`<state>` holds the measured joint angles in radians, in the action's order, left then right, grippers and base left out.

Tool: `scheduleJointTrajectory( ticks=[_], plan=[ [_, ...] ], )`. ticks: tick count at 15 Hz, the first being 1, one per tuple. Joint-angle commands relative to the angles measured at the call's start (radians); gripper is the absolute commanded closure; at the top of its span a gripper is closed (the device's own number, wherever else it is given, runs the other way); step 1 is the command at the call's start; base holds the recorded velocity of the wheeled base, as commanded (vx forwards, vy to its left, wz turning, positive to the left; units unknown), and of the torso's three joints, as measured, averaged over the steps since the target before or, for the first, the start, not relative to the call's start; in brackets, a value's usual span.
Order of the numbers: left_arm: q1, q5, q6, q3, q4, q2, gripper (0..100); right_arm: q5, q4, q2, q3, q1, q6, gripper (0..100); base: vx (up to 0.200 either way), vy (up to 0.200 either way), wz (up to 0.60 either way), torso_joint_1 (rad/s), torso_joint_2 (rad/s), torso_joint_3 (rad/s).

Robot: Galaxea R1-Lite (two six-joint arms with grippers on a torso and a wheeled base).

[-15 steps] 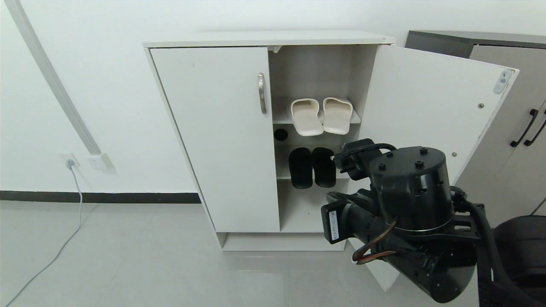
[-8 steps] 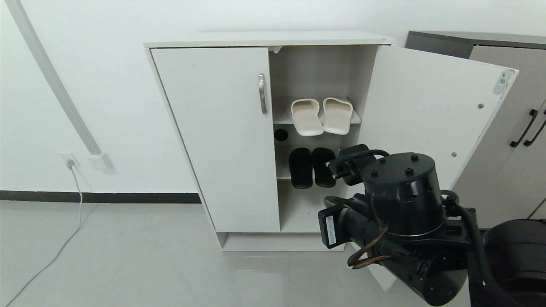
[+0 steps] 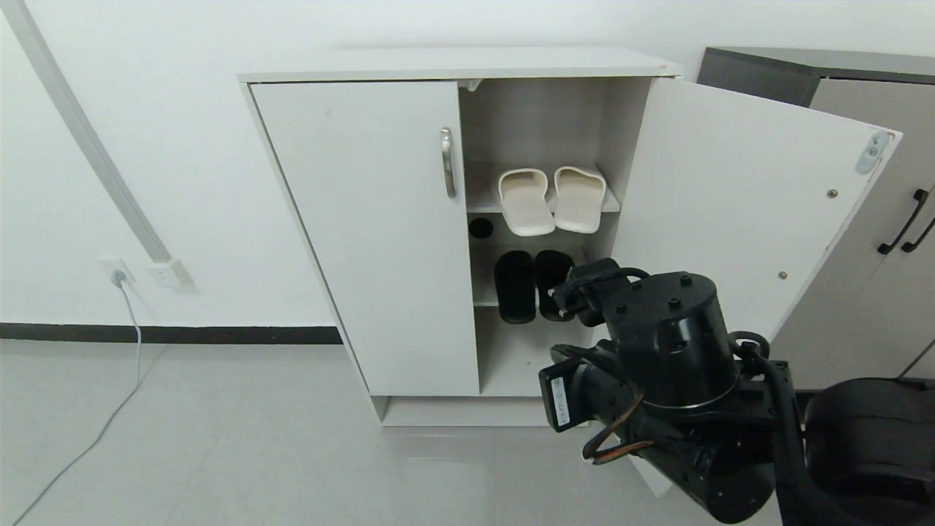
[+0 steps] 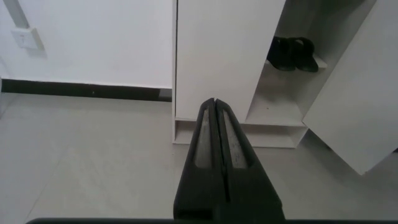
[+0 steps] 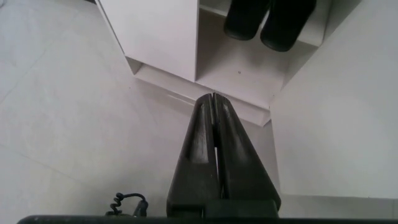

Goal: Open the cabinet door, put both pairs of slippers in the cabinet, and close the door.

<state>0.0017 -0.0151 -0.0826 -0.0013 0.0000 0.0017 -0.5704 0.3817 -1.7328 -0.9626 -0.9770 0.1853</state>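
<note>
Right arm (image 3: 665,343) has edged downward before the open cabinet (image 3: 453,64).
Left hand (image 4: 214,102) and right hand (image 5: 214,97) are pressed shut, empty; white slippers (image 3: 551,199) sit on the upper shelf (image 3: 482,206), black slippers (image 3: 533,285) on the shelf below (image 3: 482,296), right door (image 3: 738,212) swung wide.

left gripper (image 4: 215,107) pressed together | black slippers (image 4: 292,53) in cabinet (image 4: 214,56) (door (image 4: 357,93) open)
</note>
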Motion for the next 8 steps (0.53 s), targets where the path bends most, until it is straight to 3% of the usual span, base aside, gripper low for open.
scheduleJointTrajectory(
  ticks=[1,8],
  plan=[
    [0.000,0.000,0.000,0.000,-0.002,0.000,100,0.000,0.003,-0.002,-0.001,-0.003,0.000,100,0.000,0.000,0.00,0.051,-0.51,-0.369],
    [0.000,0.000,-0.002,0.000,-0.002,0.000,100,-0.002,0.002,-0.002,-0.001,-0.002,-0.001,100,0.000,0.000,0.00,0.093,-0.49,-0.349]
  ],
)
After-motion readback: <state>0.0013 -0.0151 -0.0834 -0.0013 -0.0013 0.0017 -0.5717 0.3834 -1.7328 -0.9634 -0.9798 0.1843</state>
